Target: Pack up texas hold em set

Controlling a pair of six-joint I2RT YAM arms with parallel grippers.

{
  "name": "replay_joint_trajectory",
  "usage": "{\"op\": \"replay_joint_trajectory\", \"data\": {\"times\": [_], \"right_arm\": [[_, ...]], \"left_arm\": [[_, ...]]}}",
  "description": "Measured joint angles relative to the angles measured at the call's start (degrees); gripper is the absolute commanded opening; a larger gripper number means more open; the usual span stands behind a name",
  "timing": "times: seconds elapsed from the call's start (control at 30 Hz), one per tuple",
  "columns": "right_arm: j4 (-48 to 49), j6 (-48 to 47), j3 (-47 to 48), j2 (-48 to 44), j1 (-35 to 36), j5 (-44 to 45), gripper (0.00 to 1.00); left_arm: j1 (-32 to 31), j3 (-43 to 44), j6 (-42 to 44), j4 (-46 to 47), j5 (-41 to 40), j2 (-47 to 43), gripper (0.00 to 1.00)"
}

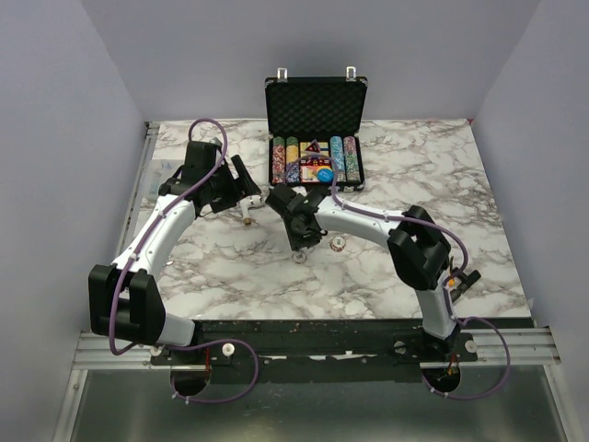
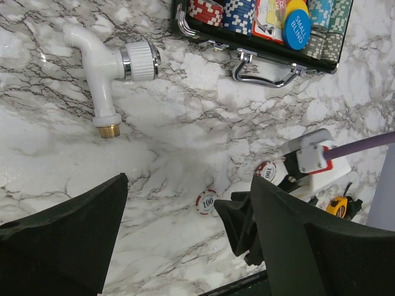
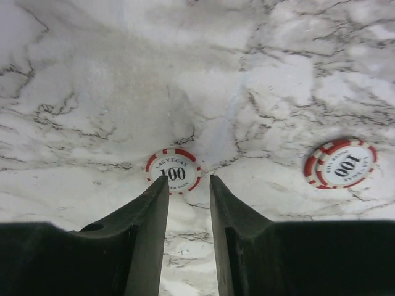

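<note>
The black case [image 1: 316,101] stands open at the back of the table, its tray holding multicoloured chip rows [image 1: 285,158], a red card box [image 2: 269,12], and blue [image 2: 297,29] and yellow [image 2: 296,6] discs. Red-and-white 100 chips lie loose on the marble, one [image 3: 174,168] at my right gripper's tips and a small stack off to the side. My right gripper [image 3: 188,180] hangs low over the table with its jaws narrowly apart and nothing between them. Its left fingertip overlaps the nearer chip's edge. My left gripper [image 2: 185,240] hovers wide open and holds nothing.
A white plastic tap fitting [image 2: 111,65] lies left of the case. A yellow-and-black tape measure [image 2: 337,206] sits near the right arm. The case's metal handle [image 2: 265,77] points toward the arms. The purple cable [image 2: 364,145] runs along the right arm.
</note>
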Motion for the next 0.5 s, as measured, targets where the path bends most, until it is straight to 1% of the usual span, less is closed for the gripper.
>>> {"op": "replay_joint_trajectory", "data": {"times": [0.07, 0.13, 0.2, 0.23, 0.37, 0.43, 0.5], "right_arm": [[0.00, 0.24, 0.00, -1.18, -0.44, 1.25, 0.35], [-0.02, 0.42, 0.00, -2.19, -1.07, 2.16, 0.38], [-0.02, 0.44, -0.02, -2.89, -1.53, 2.47, 0.49], [-0.02, 0.44, -0.04, -3.06, -1.73, 2.29, 0.53], [-1.31, -0.57, 1.01, -2.01, -2.47, -1.90, 0.61], [-2.73, -0.74, 3.37, 0.35, -2.43, -4.48, 0.66], [-3.72, -1.07, 4.92, 2.67, -2.40, -6.73, 0.70]], "left_arm": [[0.00, 0.00, 0.00, 0.00, 0.02, 0.00, 0.80], [0.00, 0.00, 0.00, 0.00, 0.04, 0.00, 0.80], [0.00, 0.00, -0.09, 0.00, 0.07, 0.00, 0.80], [0.00, 0.00, -0.20, 0.00, 0.09, 0.02, 0.80], [0.00, 0.00, -0.37, 0.00, 0.59, 0.26, 0.80], [0.00, 0.00, -0.39, 0.00, 0.79, 0.44, 0.80], [0.00, 0.00, -0.42, 0.00, 0.87, 0.44, 0.80]]}}
